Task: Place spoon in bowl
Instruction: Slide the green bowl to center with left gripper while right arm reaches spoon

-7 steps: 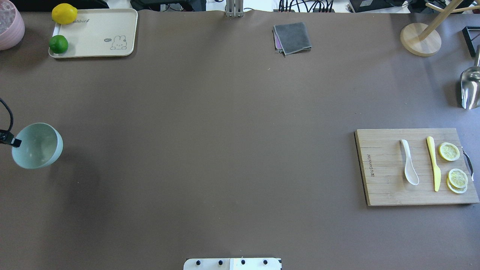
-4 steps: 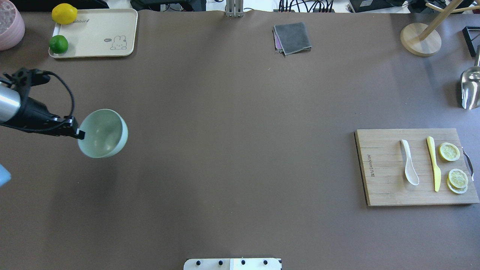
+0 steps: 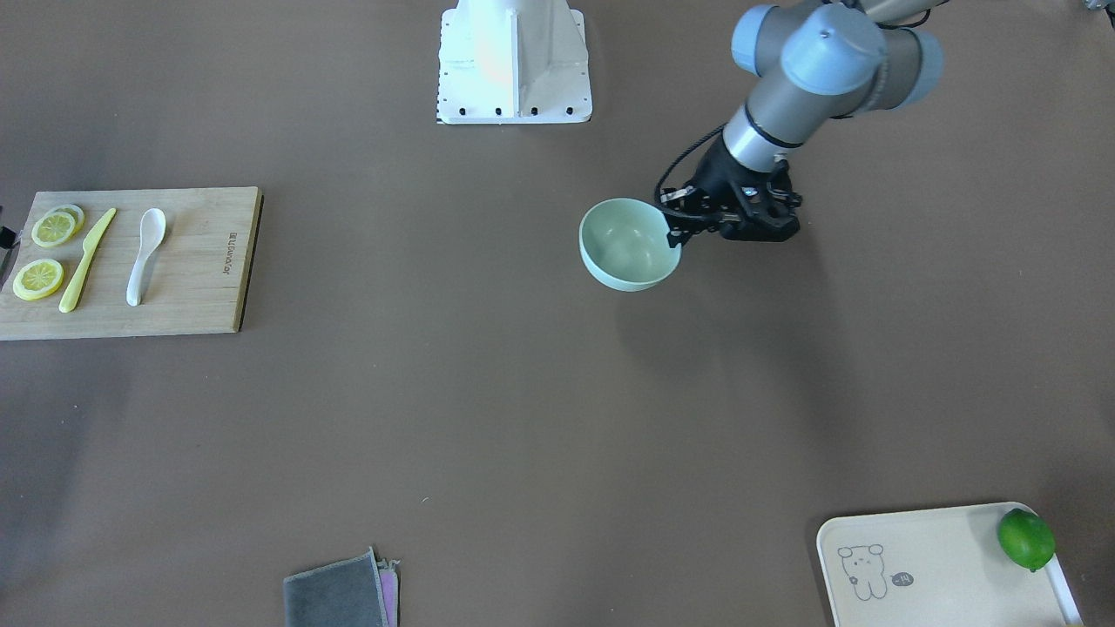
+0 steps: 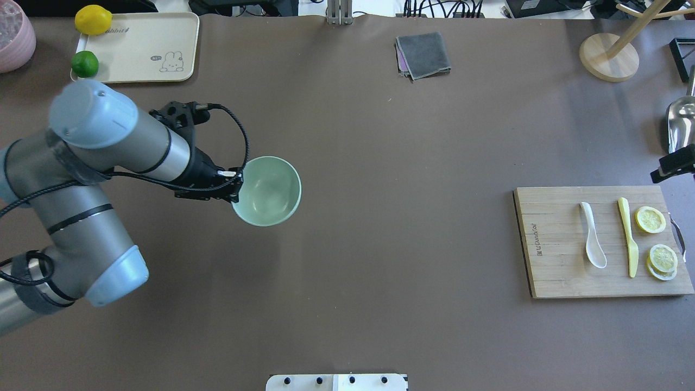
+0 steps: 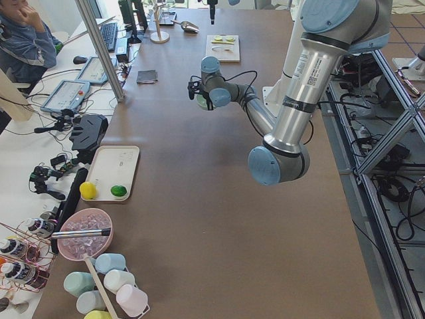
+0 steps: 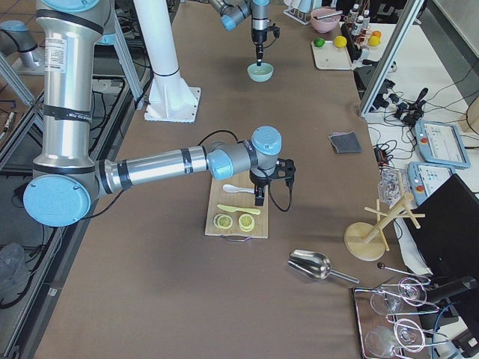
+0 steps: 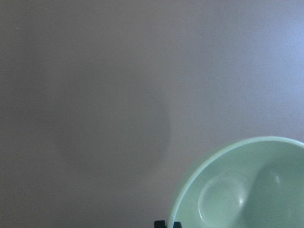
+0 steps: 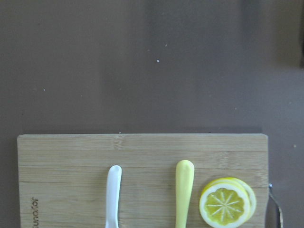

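Observation:
The pale mint-green bowl (image 4: 269, 190) hangs tilted above the table left of centre, with its shadow on the table below. My left gripper (image 4: 237, 187) is shut on its left rim. The bowl also shows in the front view (image 3: 629, 244) and the left wrist view (image 7: 247, 190), and it is empty. The white spoon (image 4: 593, 239) lies on the wooden cutting board (image 4: 548, 244) at the right, handle pointing away from me; it also shows in the right wrist view (image 8: 113, 194). My right gripper (image 6: 259, 196) hovers over the board's far edge. It is open.
A yellow knife (image 4: 627, 239) and lemon slices (image 4: 650, 219) lie on the board beside the spoon. A grey cloth (image 4: 423, 54) lies at the far centre. A tray (image 4: 141, 49) with a lemon and a lime is far left. A wooden stand (image 4: 608, 57) and metal scoop (image 4: 681, 127) are far right.
My left arm has carried the bowl from the table's left edge rightward toward the middle. A black part of my right arm has come into the overhead view at the right edge.

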Robot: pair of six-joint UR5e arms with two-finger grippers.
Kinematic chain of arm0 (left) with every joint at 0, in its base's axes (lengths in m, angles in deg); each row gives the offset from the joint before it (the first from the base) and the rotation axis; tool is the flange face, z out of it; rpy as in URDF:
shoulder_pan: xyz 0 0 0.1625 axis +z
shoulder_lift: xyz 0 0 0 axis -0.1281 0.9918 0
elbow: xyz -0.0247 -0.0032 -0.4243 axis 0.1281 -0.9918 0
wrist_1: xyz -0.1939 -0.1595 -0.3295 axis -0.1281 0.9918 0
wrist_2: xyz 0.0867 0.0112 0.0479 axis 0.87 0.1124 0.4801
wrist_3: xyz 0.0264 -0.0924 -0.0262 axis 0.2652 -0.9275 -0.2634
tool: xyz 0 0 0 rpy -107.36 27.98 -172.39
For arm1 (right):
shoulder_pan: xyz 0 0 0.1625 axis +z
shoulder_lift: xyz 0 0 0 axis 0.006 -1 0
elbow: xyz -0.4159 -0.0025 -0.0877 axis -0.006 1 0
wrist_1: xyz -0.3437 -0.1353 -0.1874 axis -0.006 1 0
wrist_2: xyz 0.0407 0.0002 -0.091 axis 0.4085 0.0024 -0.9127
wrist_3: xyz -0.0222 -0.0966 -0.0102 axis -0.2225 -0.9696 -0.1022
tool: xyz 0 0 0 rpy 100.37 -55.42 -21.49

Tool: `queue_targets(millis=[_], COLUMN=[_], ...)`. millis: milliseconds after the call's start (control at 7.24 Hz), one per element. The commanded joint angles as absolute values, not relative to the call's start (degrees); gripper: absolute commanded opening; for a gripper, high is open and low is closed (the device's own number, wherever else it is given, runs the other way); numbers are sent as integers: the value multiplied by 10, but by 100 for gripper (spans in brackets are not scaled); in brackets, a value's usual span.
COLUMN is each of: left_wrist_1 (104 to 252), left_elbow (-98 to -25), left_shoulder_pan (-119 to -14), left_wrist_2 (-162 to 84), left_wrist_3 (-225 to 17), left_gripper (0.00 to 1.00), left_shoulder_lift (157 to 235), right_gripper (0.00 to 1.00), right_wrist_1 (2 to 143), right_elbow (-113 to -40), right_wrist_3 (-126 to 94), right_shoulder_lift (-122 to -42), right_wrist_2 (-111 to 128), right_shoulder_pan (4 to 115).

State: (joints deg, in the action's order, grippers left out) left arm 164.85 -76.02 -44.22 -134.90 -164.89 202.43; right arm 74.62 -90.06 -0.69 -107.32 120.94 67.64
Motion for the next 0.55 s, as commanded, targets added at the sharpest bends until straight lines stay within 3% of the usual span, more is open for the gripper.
queue_targets(millis=[0,415], left_wrist_1=[1609,1609], left_elbow=[-702,-684], left_shoulder_pan=[-407,-378], left_wrist_2=[-1307,-1265], left_wrist_3=[-1676,-1679], left_gripper=[0,0], left_shoulder_lift=[2105,2121], right_gripper=[95,96], right_wrist_1=[698,697], right_elbow=[-888,-875], right_wrist_3=[85,128], right_shoulder_lift=[-1066,-1052], right_wrist_2=[1181,1151], right_shoulder_pan=[598,517])
